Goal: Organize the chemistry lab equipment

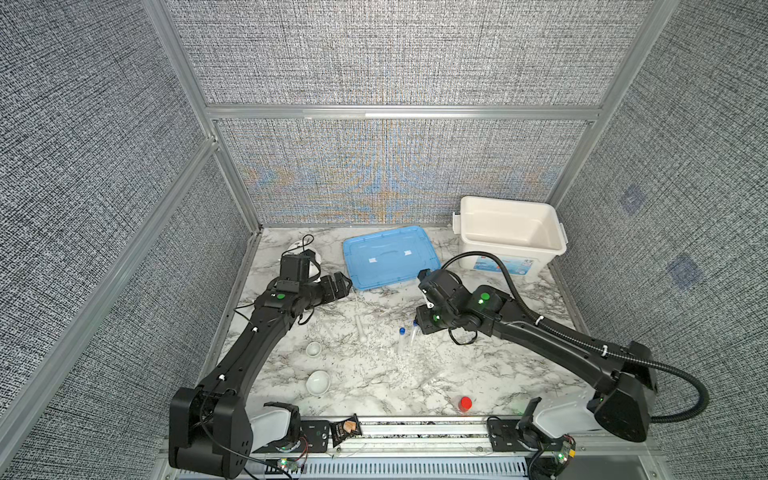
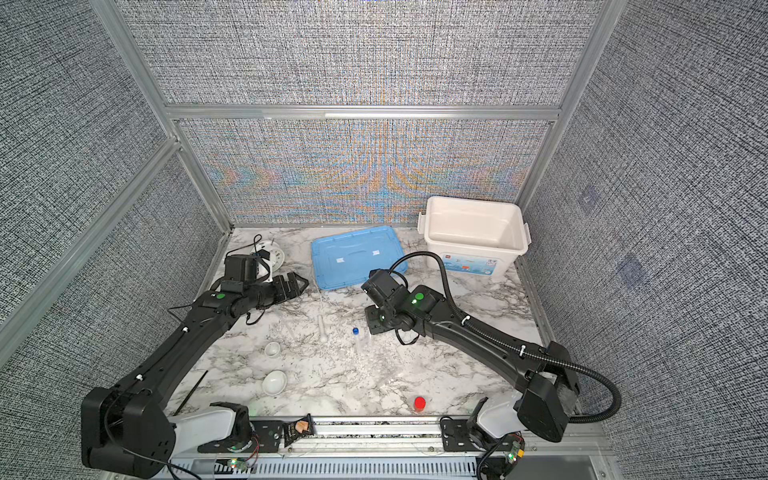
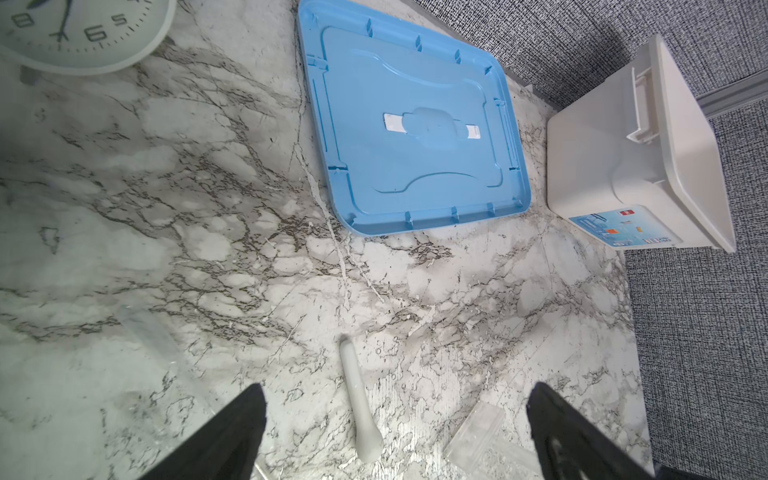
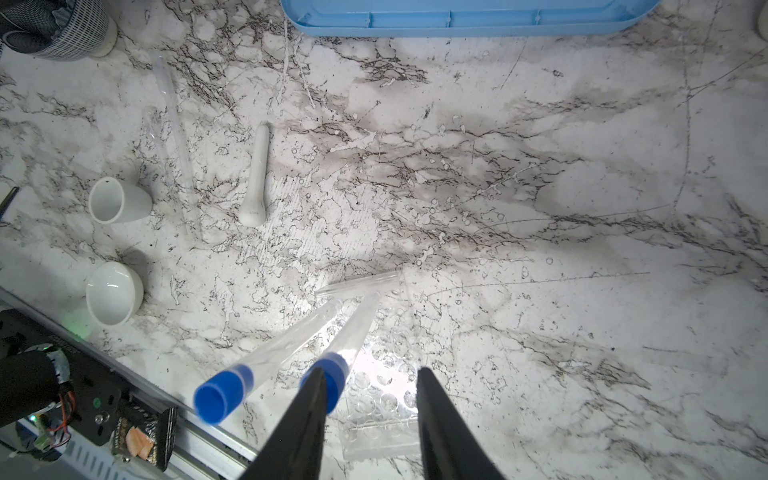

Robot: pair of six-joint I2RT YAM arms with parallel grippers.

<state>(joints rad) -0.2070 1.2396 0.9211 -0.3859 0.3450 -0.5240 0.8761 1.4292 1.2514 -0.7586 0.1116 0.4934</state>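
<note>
Hovering over the middle of the counter [image 1: 415,382], right gripper [image 4: 370,372] part open, gripping nothing; one finger just beside the two blue-capped tubes [image 4: 291,345] standing there. Left gripper [image 3: 397,388] spread wide, empty, near the pestle [image 3: 357,399]. Two white dishes [image 1: 318,382] toward front-left corner.

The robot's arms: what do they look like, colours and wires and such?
The left arm and right arm are matte black, slim and gently curved, with white shells at the base. Each carries round green lights near the wrist and thin black wires held by white ties. A ribbed black hose runs along the right arm. The fingers are black tapered wedges.
</note>
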